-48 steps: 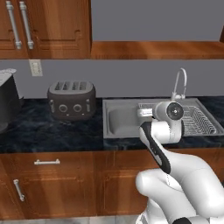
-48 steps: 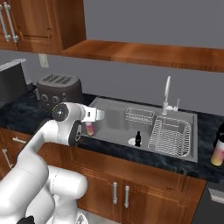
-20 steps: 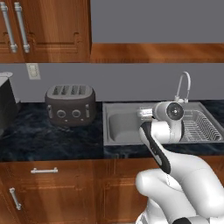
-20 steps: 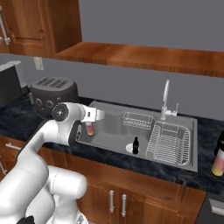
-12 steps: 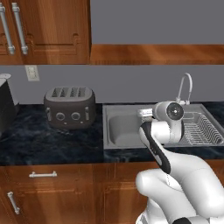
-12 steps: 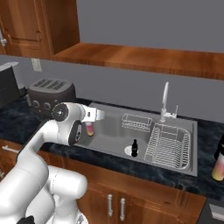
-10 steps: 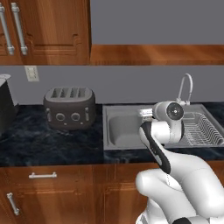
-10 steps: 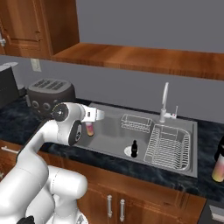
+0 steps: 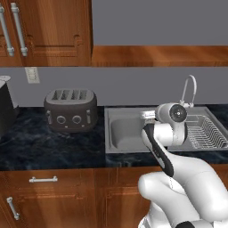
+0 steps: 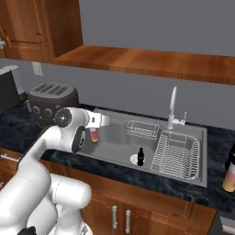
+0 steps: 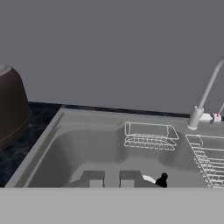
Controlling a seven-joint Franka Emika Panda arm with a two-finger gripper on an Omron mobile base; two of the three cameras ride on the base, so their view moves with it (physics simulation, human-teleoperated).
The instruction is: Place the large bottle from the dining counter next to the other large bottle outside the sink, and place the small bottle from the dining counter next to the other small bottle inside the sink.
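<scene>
Arm reaching over the steel sink, jaws clamped on a bottle

Left base view: the white arm is bending over the glossy black counter [image 9: 53,144], beside the ribbed dark toaster [image 9: 71,109]. Right base view: the gripper [image 10: 95,129] is holding the pink-and-yellow large bottle [image 10: 94,135] upright above the sink's [image 10: 114,137] left edge; a small dark bottle [image 10: 141,157] is standing on the basin floor, and another large bottle [image 10: 229,176] at the counter's right edge. Hand view: the fingertips [image 11: 93,179] are sitting close together, a wire basket [image 11: 150,135] at the back wall.

Sat in the steel sink [image 10: 114,137]: small dark bottle [image 10: 141,156], wire dish rack [image 10: 176,153] at its 3 o'clock. Stood at the sink's 9 o'clock: four-slot toaster [image 9: 71,109].
</scene>
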